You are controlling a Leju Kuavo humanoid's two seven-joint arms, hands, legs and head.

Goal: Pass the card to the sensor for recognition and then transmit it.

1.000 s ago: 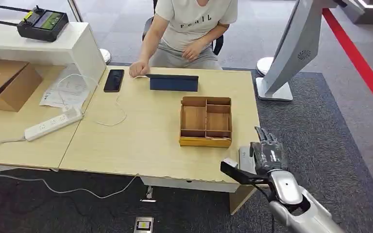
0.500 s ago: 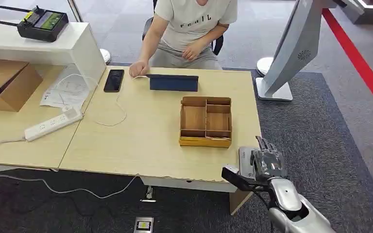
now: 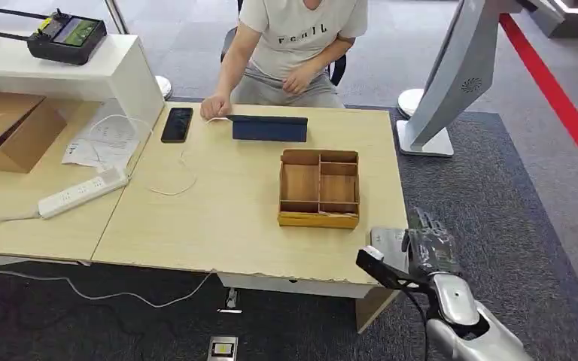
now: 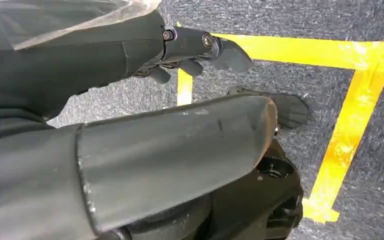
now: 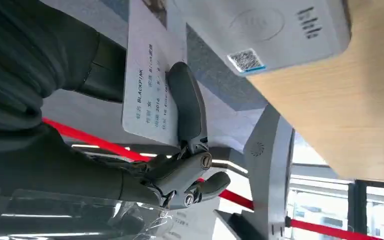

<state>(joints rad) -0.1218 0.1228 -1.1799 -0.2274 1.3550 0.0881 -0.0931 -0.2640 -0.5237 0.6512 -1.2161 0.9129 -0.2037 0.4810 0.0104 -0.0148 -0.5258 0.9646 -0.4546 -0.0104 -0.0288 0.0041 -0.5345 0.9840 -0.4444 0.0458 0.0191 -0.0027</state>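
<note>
Right hand [image 3: 427,252] at the bench's [image 3: 226,218] near right corner, holding the card [image 5: 150,75] pinched flat between thumb [image 5: 185,102] and fingers; the right wrist view shows the white card with printed text just beside the grey sensor [image 5: 275,30], apart from it, not clearly touching. In the head view the sensor [image 3: 388,242] is a flat grey pad on the bench corner, partly hidden by the hand. Left hand [image 4: 190,52] hangs over dark carpet with yellow tape [image 4: 350,100], fingers loosely curled in, nothing in it. Wooden divided tray [image 3: 320,188] sits on the bench just behind the sensor. Further back: dark blue case [image 3: 269,128], black phone [image 3: 176,124], a seated person [image 3: 293,45] with one hand resting on the bench edge. White power strip [image 3: 81,192] and cardboard box [image 3: 7,128] at the left. Grey monitor stand [image 3: 451,83] on the floor at the right.
</note>
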